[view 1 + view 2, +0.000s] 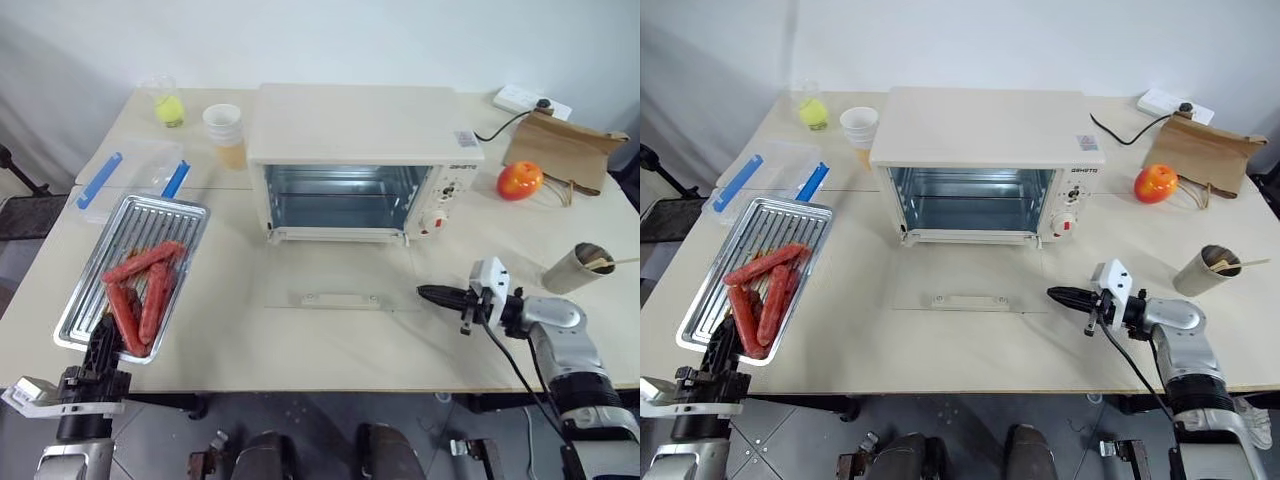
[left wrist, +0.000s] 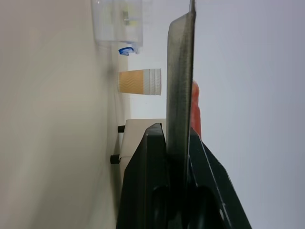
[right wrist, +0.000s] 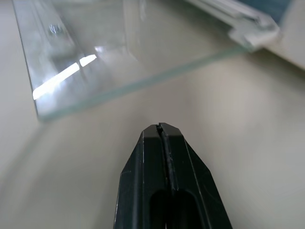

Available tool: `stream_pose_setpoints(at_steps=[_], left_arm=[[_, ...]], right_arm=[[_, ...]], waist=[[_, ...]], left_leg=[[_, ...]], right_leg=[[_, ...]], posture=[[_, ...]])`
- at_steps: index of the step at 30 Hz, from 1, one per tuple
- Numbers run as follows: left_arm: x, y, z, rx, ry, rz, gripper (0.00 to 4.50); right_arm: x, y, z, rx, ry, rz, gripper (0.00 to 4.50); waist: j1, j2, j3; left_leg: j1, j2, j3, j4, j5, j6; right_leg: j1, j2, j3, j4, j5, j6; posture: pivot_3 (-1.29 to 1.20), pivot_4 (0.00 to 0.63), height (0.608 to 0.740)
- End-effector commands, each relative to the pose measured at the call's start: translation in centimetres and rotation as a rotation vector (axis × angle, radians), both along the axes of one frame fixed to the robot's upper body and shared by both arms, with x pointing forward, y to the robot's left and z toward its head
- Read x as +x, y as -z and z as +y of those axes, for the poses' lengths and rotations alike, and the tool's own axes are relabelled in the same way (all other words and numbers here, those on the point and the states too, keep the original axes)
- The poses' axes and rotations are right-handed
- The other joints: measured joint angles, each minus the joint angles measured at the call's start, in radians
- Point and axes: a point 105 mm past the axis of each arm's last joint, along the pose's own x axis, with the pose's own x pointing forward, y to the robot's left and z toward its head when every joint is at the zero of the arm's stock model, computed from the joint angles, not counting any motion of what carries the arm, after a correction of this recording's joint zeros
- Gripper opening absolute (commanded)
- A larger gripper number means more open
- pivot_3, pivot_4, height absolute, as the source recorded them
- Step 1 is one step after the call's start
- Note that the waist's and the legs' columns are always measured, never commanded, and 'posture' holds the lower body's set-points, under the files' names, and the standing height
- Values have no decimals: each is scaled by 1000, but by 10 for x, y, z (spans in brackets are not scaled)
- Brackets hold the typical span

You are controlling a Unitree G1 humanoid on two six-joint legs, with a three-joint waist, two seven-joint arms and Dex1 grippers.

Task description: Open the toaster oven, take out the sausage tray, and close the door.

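Left gripper point(image 1: 103, 345) pinches rim of sausage tray point(image 1: 135, 270), held above bench point(image 1: 330, 340) left of toaster oven point(image 1: 360, 165). Door point(image 1: 345, 285) lies flat open; right gripper point(image 1: 432, 294), fingers pressed together, sits beside its edge, prob. to lift it.

Toaster oven point(image 1: 365, 160) empty, door point(image 1: 340, 275) flat open; sausage tray point(image 1: 135, 272) table-left.

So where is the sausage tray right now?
The sausage tray is out of the toaster oven, above the table's left side near the clear box with blue clips, its near edge gripped by the left hand.
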Motion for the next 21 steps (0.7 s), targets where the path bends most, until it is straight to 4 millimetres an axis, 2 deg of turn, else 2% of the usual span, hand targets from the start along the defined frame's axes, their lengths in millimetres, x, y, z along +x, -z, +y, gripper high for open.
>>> stream_pose_setpoints(at_steps=[1, 6, 10, 16, 21], left_arm=[[-2, -13, 0, 16, -7, -38, 0], [0, -13, 0, 28, -1, -17, 0], [0, -13, 0, 27, 1, -10, 0], [1, -10, -1, 19, 3, 9, 0], [0, -7, -5, 21, 18, 33, 0]], right_arm=[[2, -20, 2, 71, -22, -78, 21], [-3, -38, 5, 127, -47, -113, 21], [-3, -62, 3, 187, -26, -158, 21], [3, -98, 6, 291, -4, -195, 21], [11, -122, 15, 410, -2, -146, 21]], waist=[[0, 0, 0], [3, 0, 0], [2, 0, 0], [1, 0, 0], [1, 0, 0]], left_leg=[[0, 0, 0, 0, 0, 0], [0, 0, 0, 0, 0, 0], [0, 0, 0, 0, 0, 0], [0, 0, 0, 0, -1, 0], [-1, 0, 0, 0, -1, 0]], right_leg=[[0, 0, 0, 0, 0, 0], [0, 0, 0, 0, 0, 0], [0, 0, 0, -1, 0, 0], [0, 0, 0, -1, 0, 0], [-1, 0, 0, -1, 0, 0]], posture=[[0, 150, 740], [0, 150, 740], [0, 150, 740], [0, 150, 740], [0, 150, 740]])
